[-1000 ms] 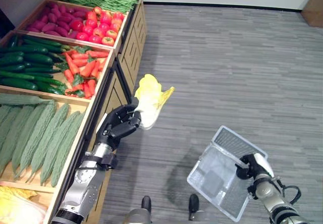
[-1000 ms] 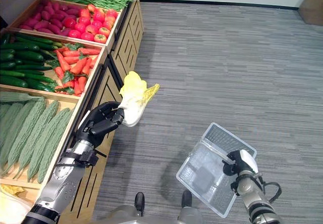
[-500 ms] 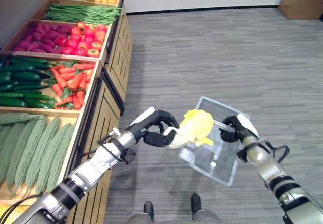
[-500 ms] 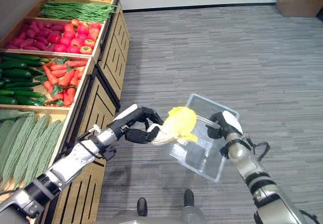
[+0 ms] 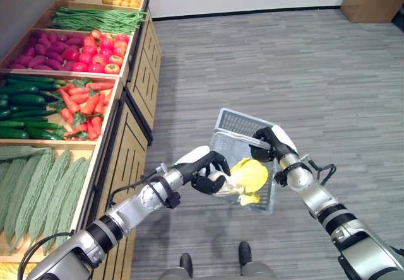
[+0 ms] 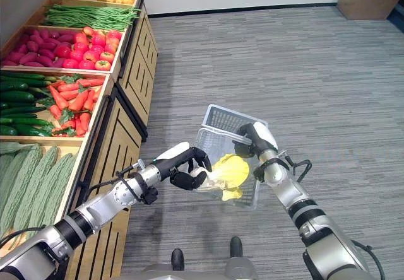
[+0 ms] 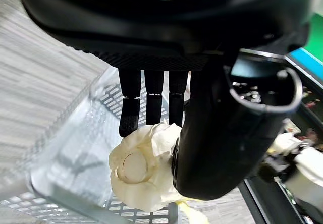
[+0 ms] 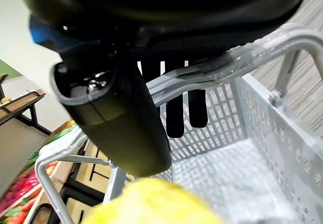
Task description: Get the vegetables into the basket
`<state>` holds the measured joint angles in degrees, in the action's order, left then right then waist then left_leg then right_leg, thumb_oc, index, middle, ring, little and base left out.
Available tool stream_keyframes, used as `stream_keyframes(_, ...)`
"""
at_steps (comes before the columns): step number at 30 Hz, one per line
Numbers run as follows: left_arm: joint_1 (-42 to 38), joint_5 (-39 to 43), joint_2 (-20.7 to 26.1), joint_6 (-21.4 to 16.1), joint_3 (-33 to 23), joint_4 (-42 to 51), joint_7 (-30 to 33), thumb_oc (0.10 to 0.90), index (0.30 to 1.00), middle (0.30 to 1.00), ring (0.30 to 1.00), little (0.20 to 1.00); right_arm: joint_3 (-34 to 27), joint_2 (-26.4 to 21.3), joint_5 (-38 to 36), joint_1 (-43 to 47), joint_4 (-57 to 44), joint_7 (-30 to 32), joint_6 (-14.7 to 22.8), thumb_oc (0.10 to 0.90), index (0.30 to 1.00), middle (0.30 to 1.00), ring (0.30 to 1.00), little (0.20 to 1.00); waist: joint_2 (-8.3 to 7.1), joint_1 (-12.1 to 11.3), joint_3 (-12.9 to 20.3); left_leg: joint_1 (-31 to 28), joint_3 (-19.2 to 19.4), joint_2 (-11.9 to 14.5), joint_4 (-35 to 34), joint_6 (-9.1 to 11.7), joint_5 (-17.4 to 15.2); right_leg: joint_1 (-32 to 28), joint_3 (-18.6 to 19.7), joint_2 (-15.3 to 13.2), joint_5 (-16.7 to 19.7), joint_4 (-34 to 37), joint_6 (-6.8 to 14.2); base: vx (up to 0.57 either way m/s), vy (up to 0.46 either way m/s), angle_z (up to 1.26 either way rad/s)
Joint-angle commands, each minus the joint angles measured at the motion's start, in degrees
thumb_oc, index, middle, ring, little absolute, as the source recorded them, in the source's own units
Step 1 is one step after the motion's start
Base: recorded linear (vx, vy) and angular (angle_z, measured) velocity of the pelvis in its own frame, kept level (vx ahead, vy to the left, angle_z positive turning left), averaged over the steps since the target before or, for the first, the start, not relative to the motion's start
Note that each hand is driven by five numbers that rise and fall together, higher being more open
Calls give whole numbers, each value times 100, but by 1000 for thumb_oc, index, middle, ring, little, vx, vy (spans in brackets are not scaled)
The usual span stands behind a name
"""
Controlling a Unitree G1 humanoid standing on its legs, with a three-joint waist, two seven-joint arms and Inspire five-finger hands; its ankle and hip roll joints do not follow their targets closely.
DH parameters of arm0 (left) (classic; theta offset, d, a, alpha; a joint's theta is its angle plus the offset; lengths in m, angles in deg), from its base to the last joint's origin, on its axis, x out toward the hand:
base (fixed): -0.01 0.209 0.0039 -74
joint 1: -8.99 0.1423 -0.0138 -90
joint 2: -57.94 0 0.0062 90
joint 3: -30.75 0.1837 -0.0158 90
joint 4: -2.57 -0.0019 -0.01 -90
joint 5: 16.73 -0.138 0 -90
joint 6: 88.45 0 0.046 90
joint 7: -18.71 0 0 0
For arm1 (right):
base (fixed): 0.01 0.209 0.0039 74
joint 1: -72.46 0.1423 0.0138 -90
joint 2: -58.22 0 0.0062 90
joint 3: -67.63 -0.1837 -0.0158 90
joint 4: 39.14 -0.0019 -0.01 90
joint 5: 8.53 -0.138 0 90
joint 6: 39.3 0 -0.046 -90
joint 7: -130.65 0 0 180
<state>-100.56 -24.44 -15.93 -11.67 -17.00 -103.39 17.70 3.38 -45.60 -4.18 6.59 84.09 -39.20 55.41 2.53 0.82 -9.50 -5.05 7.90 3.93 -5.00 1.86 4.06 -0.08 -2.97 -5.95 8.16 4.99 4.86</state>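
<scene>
The cabbage (image 5: 248, 174) hangs above the basket (image 5: 243, 128), its pale stem end clamped in the left hand (image 5: 208, 167) at the near rim. The right hand (image 5: 268, 142) grips the basket's handle (image 8: 212, 65); leaves hide part of the basket floor.

Perforated translucent plastic basket (image 5: 230, 132), crinkled matt-leaved cabbage (image 5: 247, 174), slatted wooden crates (image 5: 136, 132), ribbed grey floor (image 5: 303, 65)

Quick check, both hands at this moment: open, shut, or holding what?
Left hand: shut on the yellow cabbage, holding it above the basket.
Right hand: shut on the basket's handle.
</scene>
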Motion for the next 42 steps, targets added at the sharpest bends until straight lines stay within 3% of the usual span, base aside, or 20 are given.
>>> stream_keyframes(1,-219,-626,-197,-228,-472,-332,736,400,300,300,300,300,-12,262,-520,437,-935,92,699,400,300,300,300,300,-395,-94,744,118,-166,128,0,322,-294,-67,-225,-381,-235,1,581,0,0,0)
stream_keyframes(4,-109,-901,-325,-110,-656,-542,1021,400,300,300,300,300,-12,350,-609,252,-1155,33,706,400,300,300,300,300,-416,-90,745,118,-159,135,0,324,-294,-66,-230,-377,-238,1,576,3,-2,-1)
stream_keyframes(5,-45,-964,-385,-69,-736,-610,1092,424,333,333,333,333,-46,384,-658,167,-1245,13,715,400,300,300,300,300,-422,-88,746,116,-155,134,0,324,-292,-68,-226,-375,-237,1,575,0,0,0)
stream_keyframes(6,76,-989,-499,34,-858,-744,1182,575,544,544,544,544,-89,428,-764,48,-1375,-13,714,400,300,300,300,300,-432,-85,745,118,-150,137,0,323,-291,-68,-221,-373,-239,1,576,0,0,0)
stream_keyframes(7,120,-1054,-561,87,-896,-829,1241,900,1000,1000,1000,1000,-100,441,-785,0,-1396,-10,710,400,300,300,300,300,-436,-84,747,116,-151,138,0,322,-293,-66,-213,-370,-240,1,575,0,0,0)
stream_keyframes(12,271,-1350,-747,353,-1194,-1104,1531,900,1000,1000,1000,1000,-249,327,-809,-317,-1634,-32,647,400,300,300,300,300,-489,-67,732,96,-136,181,0,333,-291,-63,-185,-334,-258,1,559,9,-10,-2)
stream_keyframes(17,468,-1175,-681,286,-1332,-823,1495,900,1000,1000,1000,1000,-447,313,-809,-519,-1513,30,583,400,300,300,300,300,-485,-73,739,66,-150,196,0,337,-296,-112,-196,-319,-282,1,541,19,-10,-3)
stream_keyframes(23,1029,-250,-546,116,-1592,98,1105,900,1000,1000,1000,1000,-822,340,-590,-801,-1039,234,435,400,300,300,300,300,-466,-135,721,62,-230,192,0,329,-282,-170,-269,-306,-315,1,508,1,-1,1)
stream_keyframes(30,1923,1168,-19,-100,-1945,1090,385,900,1000,1000,1000,1000,-1373,268,-285,-1317,-418,354,312,400,300,300,300,300,-388,-185,672,93,-310,179,0,316,-276,-169,-326,-320,-314,1,508,3,7,5)
stream_keyframes(33,2425,1535,35,-46,-2227,844,213,900,1000,1000,1000,1000,-1525,208,-17,-1510,-48,404,275,400,300,300,300,300,-382,-207,653,113,-341,173,0,316,-257,-164,-351,-314,-313,1,507,0,0,0)
stream_keyframes(36,2755,1395,-13,11,-2546,138,218,900,1000,1000,1000,1000,-1682,119,222,-1749,354,414,240,400,300,300,300,300,-377,-226,621,141,-375,175,0,325,-227,-159,-372,-312,-312,1,509,0,0,0)
stream_keyframes(42,2759,65,-149,27,-2695,-1748,427,900,1000,1000,1000,1000,-1903,26,431,-2197,912,349,295,400,300,300,300,300,-386,-210,588,163,-409,201,0,351,-205,-155,-413,-301,-331,1,515,-1,-6,1)
